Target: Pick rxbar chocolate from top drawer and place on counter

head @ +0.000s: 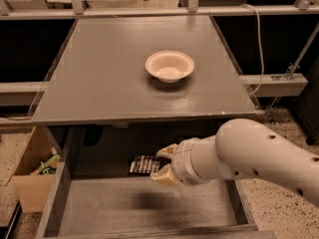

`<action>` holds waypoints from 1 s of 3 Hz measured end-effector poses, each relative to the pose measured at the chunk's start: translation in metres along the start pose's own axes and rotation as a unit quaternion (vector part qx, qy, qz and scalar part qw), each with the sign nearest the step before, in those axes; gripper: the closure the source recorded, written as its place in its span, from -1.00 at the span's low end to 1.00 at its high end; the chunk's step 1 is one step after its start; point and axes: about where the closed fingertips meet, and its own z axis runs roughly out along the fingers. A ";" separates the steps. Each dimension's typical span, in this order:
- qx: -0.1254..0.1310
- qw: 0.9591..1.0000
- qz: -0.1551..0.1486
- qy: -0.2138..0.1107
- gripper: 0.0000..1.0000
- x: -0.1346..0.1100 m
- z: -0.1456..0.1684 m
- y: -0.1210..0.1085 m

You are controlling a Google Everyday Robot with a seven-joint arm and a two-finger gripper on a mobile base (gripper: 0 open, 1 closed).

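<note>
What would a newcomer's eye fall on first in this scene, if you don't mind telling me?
Most likely the big white arm reaching in from the right, with its gripper down in the open top drawer, right at the end of the dark rxbar chocolate. After that, the white bowl sitting near the middle of the grey counter above the drawer.
</note>
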 end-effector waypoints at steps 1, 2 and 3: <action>0.018 0.999 -0.046 -0.007 1.00 -0.039 -0.047 -0.012; 0.021 0.996 -0.081 -0.011 1.00 -0.075 -0.069 -0.026; 0.008 0.993 -0.113 -0.012 1.00 -0.120 -0.071 -0.042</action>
